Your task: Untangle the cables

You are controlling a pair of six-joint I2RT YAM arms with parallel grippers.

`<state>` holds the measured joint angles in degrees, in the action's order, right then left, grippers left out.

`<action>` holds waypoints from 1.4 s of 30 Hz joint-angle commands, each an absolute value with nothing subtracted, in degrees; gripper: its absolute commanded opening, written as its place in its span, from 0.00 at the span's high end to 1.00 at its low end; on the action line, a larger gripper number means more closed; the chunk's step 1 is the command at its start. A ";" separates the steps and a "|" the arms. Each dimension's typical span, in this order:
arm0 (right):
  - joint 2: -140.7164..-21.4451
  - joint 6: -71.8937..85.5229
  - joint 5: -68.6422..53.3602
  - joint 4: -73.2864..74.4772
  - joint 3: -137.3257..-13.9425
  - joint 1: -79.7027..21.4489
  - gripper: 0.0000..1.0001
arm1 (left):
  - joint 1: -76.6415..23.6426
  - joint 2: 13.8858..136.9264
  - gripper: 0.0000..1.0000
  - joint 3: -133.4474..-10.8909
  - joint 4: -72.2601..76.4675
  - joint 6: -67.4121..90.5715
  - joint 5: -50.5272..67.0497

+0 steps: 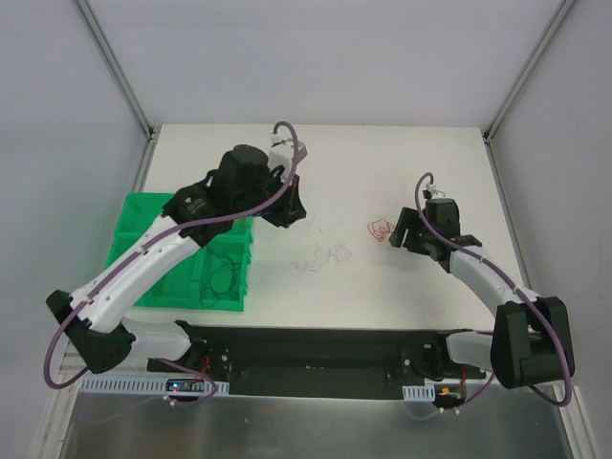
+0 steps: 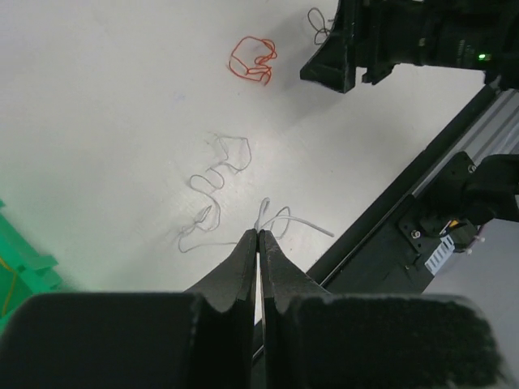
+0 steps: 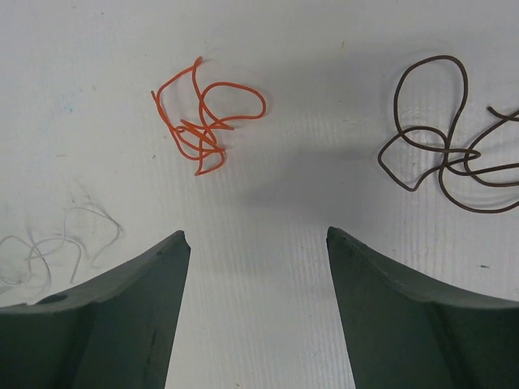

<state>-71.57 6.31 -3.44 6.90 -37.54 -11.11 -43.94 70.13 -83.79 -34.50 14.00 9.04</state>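
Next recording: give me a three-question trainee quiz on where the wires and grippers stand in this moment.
1. True or false: the red wire lies on the table, clear of the right gripper and its open fingers.
2. Fill in: the green bin sits beside the ___ arm.
3. Which thing meets the left gripper at its closed fingertips? A red wire, B pale grey wire, C green bin.
Key: 1 true; 2 left; 3 B.

No readable text, numbers or brand names in any view.
- Small green mark [image 1: 194, 203] on right arm's wrist: too small to read.
- Circuit board [image 1: 187, 385] at left base: markings blurred.
- Green light [image 2: 484, 57] on dark housing: plain lamp, no characters.
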 commanded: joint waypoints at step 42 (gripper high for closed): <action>-67.50 8.44 -6.06 2.11 -34.19 -5.45 0.28 | -45.09 93.87 0.01 -69.70 -28.74 66.49 9.59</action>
<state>-67.94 7.51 -4.38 3.64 -33.74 -6.13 -44.34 95.98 -71.07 -29.50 44.10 11.35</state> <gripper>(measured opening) 0.720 0.990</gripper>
